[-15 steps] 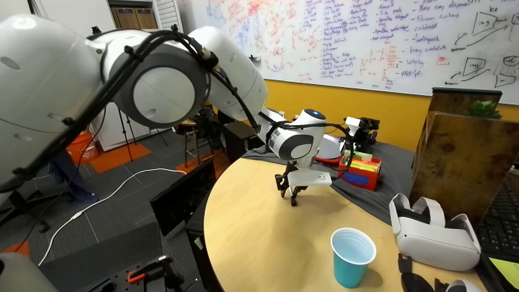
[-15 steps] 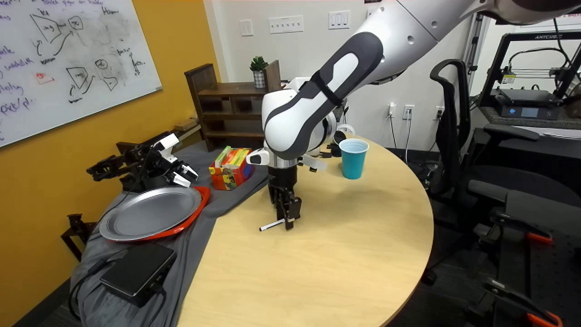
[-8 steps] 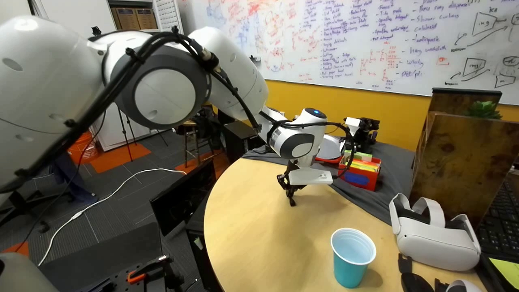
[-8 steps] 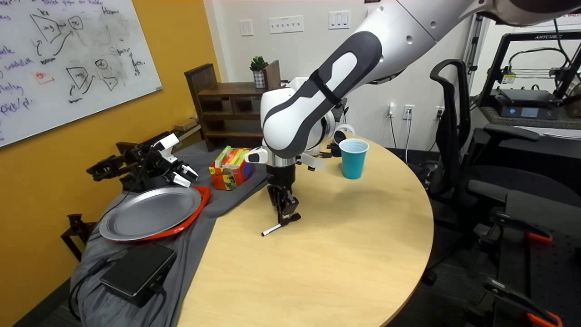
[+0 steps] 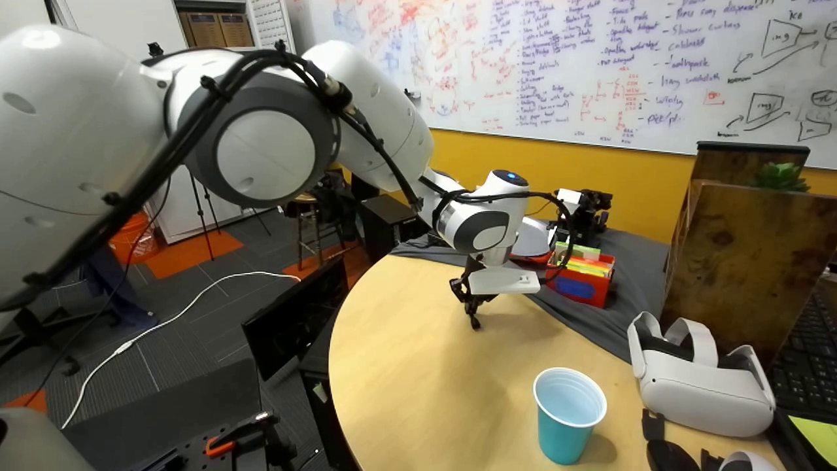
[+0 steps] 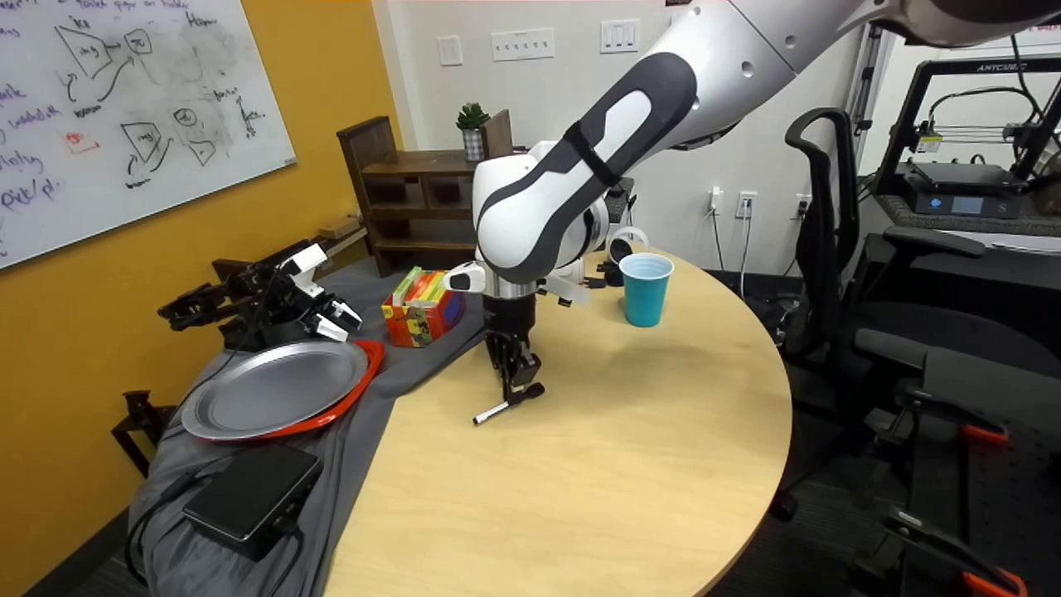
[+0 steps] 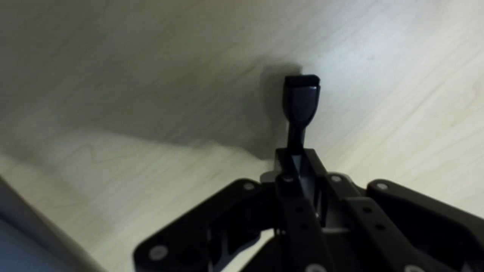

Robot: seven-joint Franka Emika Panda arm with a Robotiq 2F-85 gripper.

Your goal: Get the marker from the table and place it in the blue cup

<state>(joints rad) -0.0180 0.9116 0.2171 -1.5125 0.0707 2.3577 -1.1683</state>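
Note:
The marker has a white part [image 6: 491, 413] and a dark wider end, which shows in the wrist view [image 7: 301, 102]. My gripper [image 7: 295, 153] is shut on the marker around its middle, with the dark end sticking out past the fingertips. The gripper also shows in both exterior views [image 5: 475, 323] [image 6: 509, 398], low over the table [image 5: 405, 366]. The marker is at or just above the tabletop; the exact gap cannot be told. The blue cup [image 5: 566, 425] stands upright on the table, also in the other exterior view [image 6: 645, 294], apart from the gripper.
A white headset [image 5: 706, 386] lies beside the cup. A red box of colourful packets [image 5: 582, 278], a round metal tray [image 6: 278, 390] and a black device [image 6: 253, 497] are on the grey cloth along the table. A wooden shelf [image 5: 745, 261] stands behind the headset.
One second ago the fingers were apart around the marker. Half a second ago they were closed on it. Since then gripper and marker have shifted slightly, apparently upward. The cup has not moved.

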